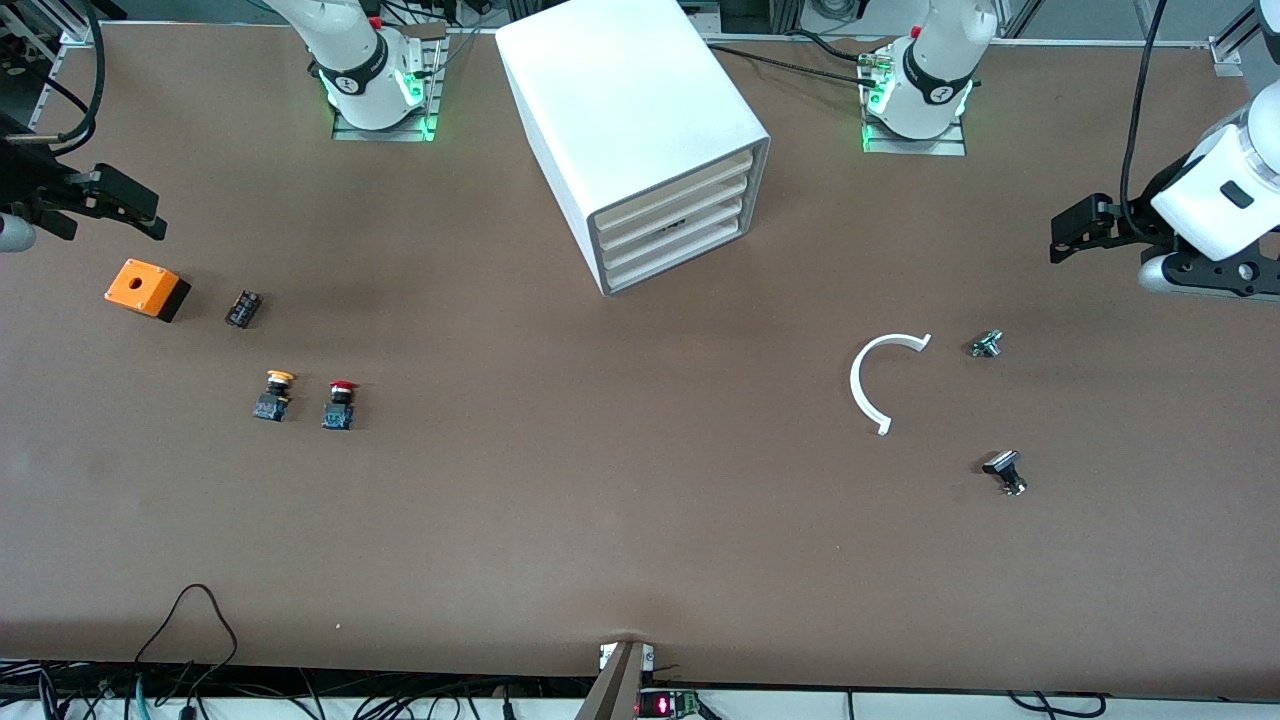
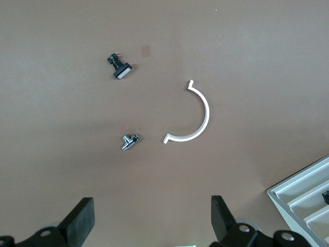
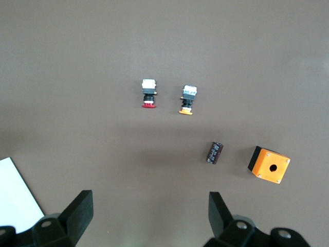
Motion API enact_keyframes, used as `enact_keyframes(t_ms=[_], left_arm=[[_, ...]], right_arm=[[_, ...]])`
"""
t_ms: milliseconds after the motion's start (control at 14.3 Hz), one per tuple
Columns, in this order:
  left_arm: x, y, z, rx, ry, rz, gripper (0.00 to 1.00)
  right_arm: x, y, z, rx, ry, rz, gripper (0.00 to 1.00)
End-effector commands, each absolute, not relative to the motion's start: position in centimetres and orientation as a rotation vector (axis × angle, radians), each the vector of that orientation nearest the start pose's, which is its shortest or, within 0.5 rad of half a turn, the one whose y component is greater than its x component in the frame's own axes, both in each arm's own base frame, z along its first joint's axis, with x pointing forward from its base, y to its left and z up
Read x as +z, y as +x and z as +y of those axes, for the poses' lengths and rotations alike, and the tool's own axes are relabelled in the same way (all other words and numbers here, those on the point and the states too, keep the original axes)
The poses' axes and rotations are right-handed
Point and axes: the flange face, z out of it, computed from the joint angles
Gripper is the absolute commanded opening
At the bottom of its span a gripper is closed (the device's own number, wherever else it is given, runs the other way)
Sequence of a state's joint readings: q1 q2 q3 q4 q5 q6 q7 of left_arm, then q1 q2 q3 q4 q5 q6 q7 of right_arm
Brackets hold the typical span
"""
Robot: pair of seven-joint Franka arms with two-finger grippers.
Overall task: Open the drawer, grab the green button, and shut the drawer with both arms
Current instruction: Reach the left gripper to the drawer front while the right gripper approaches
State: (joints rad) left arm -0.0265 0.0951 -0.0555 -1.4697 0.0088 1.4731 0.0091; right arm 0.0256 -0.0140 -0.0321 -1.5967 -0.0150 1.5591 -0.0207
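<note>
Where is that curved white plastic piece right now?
The curved white piece lies flat on the table toward the left arm's end, nearer the front camera than the cabinet, with two small metal parts beside it.

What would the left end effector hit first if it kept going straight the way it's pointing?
Probably bare table. The open left end effector points down at it; the small metal part and white curved piece lie off that line.

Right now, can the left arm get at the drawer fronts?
Probably yes. The left end effector hangs open at its end of the table, and the cabinet turns its closed drawers that way, with bare tabletop between.
</note>
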Motion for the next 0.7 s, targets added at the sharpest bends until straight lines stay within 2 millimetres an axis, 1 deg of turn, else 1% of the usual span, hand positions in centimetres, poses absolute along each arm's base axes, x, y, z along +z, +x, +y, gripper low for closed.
enact_keyframes(t_ms=[0,70,140,280,350,490,559,629], left_arm=[[61.2,56.9,-4.6,0.148,-3.12,0.178,1.0],[61.3,56.9,-4.7,0.146,-3.12,0.183,1.0],[61.3,56.9,-4.7,0.146,-3.12,0.183,1.0],[61.2,56.9,-4.7,0.148,-3.12,0.183,1.0],[61.1,57.0,-4.7,0.15,-3.12,0.183,1.0],[61.0,56.9,-4.7,0.157,-3.12,0.183,1.0],[60.7,56.9,-4.9,0.175,-3.123,0.186,1.0],[60.0,56.6,-6.0,0.243,-3.15,0.213,1.0]], right_arm=[[62.2,53.7,-0.4,0.045,-3.173,0.034,0.99],[62.4,53.8,-0.5,0.043,-3.169,0.061,0.99],[61.9,54.5,-0.8,0.058,-3.164,0.047,0.99],[61.1,54.9,-0.3,0.097,-3.179,0.032,0.99],[60.7,55.0,-0.2,0.111,-3.17,0.063,0.99],[58.9,56.2,0.3,0.137,-3.159,0.055,0.99],[57.6,57.0,0.7,0.166,-3.155,0.048,0.99],[57.0,58.0,1.8,0.159,-3.149,0.029,0.99]])
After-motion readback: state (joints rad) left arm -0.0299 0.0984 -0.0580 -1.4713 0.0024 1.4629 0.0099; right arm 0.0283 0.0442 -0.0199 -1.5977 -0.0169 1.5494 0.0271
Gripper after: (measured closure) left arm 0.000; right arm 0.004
